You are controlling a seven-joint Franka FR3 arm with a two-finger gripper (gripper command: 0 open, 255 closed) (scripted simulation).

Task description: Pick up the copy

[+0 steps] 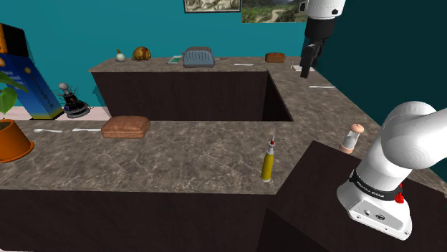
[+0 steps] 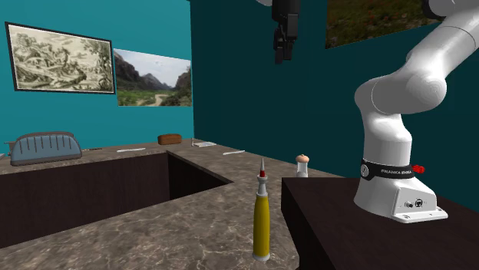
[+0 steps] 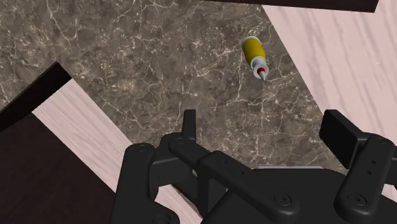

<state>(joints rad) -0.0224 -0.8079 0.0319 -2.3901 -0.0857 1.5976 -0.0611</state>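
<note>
Judging by the scene, nothing has been lifted yet: the gripper [image 2: 282, 55] is held high above the counter [image 2: 138, 222], fingers spread and empty. The copy [image 2: 203, 143], taken to be the yellow bottle, is seen standing on the counter. Approach, grasp and lift remain.

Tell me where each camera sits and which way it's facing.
Shoulder view: behind the stand, looking down across the counter; the arm and gripper show.
Second exterior view: low by the counter, facing the teal wall; arm at its right, gripper at top.
Wrist view: on the wrist, looking down at the counter; open black fingers show.
Shared: all three see the yellow bottle.
</note>
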